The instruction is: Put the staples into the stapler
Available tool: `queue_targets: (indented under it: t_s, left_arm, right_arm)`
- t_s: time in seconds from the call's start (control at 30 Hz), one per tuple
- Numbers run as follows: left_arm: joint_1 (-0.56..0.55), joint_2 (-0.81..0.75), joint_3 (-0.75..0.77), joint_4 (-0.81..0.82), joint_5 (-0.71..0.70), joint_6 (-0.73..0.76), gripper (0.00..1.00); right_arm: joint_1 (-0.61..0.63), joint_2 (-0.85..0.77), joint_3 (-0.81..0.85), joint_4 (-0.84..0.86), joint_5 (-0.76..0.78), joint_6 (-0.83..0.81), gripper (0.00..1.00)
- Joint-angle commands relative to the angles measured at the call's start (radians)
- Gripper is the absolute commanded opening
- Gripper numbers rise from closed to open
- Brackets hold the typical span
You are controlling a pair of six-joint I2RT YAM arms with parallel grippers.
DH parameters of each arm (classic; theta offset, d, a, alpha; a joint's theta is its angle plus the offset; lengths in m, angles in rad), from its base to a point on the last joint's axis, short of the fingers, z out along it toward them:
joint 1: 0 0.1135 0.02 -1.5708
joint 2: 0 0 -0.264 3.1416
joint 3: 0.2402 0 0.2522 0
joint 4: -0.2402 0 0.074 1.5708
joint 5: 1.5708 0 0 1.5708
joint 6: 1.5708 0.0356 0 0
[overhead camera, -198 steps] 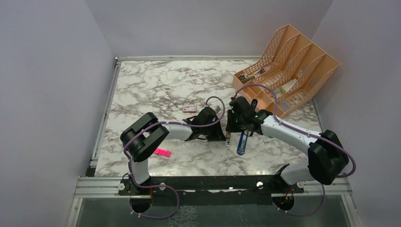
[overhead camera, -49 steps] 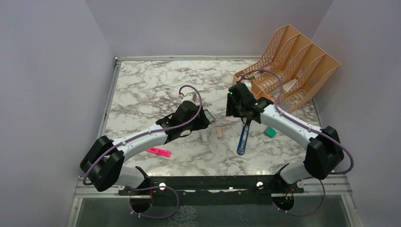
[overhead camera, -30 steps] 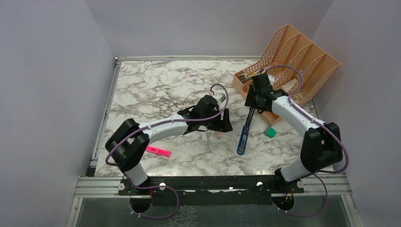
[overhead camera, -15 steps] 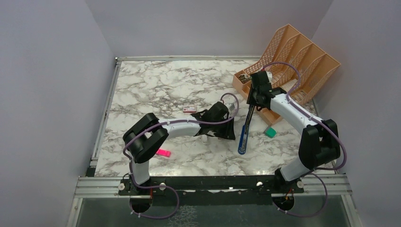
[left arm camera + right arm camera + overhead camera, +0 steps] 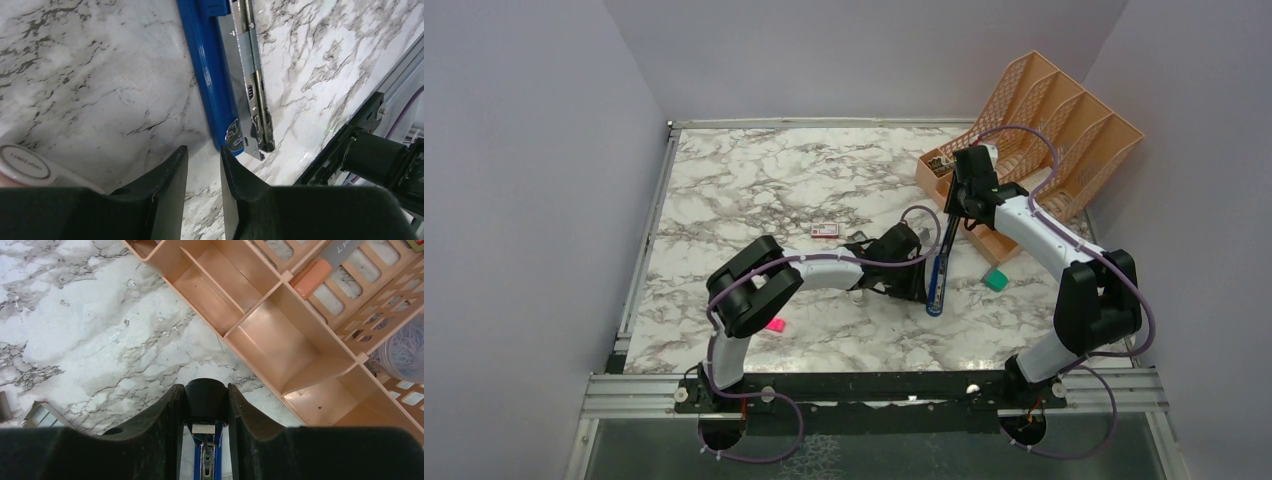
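the stapler [image 5: 212, 75], glossy blue plastic with a bright steel channel, stretches open at 3 o'clock of the desk's middle. the right gripper [image 5: 206, 396] is clamped on its rounded black far end. the left gripper [image 5: 202, 156] stands just beside its near end, a narrow slit apart, only marble between. a red-and-white box [image 5: 825, 230] lies at its 10 o'clock; i cannot make out any staples. the desk [image 5: 754, 190] is grey-veined white marble with a peach latticed file rack [image 5: 1044, 120] at 2 o'clock, under plain lilac walls [image 5: 524, 200].
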Motion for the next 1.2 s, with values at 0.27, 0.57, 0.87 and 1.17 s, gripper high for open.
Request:
queue_targets:
  t_s: [0.27, 0.57, 0.87, 1.17]
  left_arm:
    - [-0.013, 0.067, 0.055, 0.024, 0.014, -0.043, 0.22]
    - [-0.015, 0.085, 0.065, 0.014, 0.022, -0.046, 0.15]
    - [-0.015, 0.089, 0.058, -0.008, -0.008, -0.056, 0.12]
    - [-0.015, 0.099, 0.052, -0.005, -0.026, -0.063, 0.12]
  right_arm:
    - [-0.005, -0.012, 0.031, 0.06, -0.036, -0.01, 0.32]
    - [-0.006, -0.022, 0.033, 0.049, -0.091, -0.005, 0.31]
    - [-0.005, -0.074, -0.015, -0.003, -0.146, 0.006, 0.31]
    - [0.017, -0.176, -0.101, -0.052, -0.172, 0.03, 0.31]
